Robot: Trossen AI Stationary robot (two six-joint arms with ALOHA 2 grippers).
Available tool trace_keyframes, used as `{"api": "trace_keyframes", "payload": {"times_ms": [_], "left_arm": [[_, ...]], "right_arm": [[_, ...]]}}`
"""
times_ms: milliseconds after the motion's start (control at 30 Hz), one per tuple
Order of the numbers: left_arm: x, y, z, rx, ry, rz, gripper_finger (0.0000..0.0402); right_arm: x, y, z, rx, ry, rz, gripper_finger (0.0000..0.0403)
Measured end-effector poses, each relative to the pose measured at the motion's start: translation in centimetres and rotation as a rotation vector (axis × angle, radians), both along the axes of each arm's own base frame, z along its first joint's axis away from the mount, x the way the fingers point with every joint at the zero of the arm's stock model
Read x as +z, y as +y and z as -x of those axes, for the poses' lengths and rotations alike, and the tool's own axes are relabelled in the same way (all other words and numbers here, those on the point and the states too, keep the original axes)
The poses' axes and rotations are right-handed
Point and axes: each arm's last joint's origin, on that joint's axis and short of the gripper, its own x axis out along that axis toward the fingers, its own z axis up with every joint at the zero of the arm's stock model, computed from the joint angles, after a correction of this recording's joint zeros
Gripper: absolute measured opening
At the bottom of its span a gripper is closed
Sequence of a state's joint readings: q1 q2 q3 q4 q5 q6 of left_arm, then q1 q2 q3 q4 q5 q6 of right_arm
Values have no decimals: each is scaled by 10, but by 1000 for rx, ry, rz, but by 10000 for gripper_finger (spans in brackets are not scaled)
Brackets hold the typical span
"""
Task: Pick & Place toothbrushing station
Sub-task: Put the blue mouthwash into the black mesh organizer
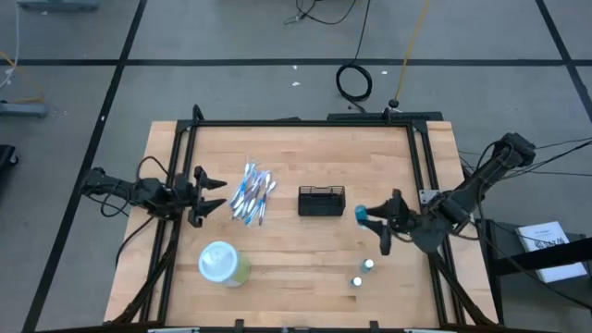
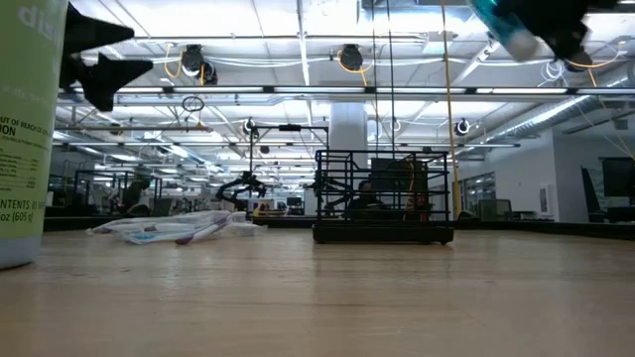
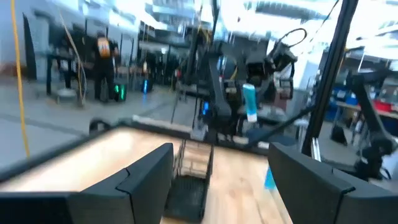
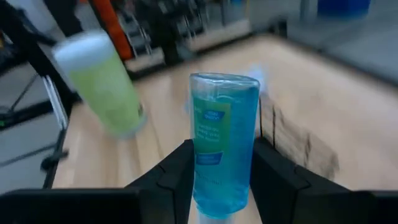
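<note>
The toothbrushing station, a small black wire-mesh caddy [image 1: 321,201] [image 2: 382,198] [image 3: 193,180], stands on its base at the middle of the wooden table. My right gripper [image 1: 374,217] [image 4: 221,180] is to the caddy's right, well above the table, shut on a clear blue bottle [image 1: 361,215] [image 2: 506,30] [image 4: 222,137]. At the table's left, my left gripper [image 1: 215,192] [image 3: 217,180] stands open and holds nothing, pointing toward the caddy. My right gripper pinches the blue bottle by the two sides of its body [image 4: 214,186] between its two fingers [image 4: 177,174]. The fingers come from the table's right, roughly level. The bottle reaches out past the fingertips toward the caddy and is lifted clear, high over the table.
A pile of toothbrushes [image 1: 252,194] [image 2: 179,228] lies left of the caddy. A pale-green canister with a whitish top [image 1: 222,264] [image 4: 102,81] stands at the near left. Two small bottles [image 1: 363,273] stand near the front right. A black frame [image 1: 305,122] rims the table.
</note>
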State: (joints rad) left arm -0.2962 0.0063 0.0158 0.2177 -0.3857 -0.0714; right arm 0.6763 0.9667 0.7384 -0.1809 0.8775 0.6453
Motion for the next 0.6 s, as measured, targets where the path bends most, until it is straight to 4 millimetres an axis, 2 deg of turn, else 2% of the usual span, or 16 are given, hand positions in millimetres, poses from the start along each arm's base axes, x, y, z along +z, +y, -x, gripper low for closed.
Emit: {"api": "trace_keyframes", "payload": {"times_ms": [133,333,500,600], "left_arm": [[5,2,2,66,-48,29,269],[-3,2,-6,86,27,172,269],[5,1,-18,75,-46,257,269],[14,-1,-35,86,9,262,269]], "right_arm": [[2,-8,-22,14,-120,167,125],[-6,-31,-41,57,-262,318,125],[-18,-53,-54,103,-218,330,125],[-25,-62,-59,97,-163,332,125]]}}
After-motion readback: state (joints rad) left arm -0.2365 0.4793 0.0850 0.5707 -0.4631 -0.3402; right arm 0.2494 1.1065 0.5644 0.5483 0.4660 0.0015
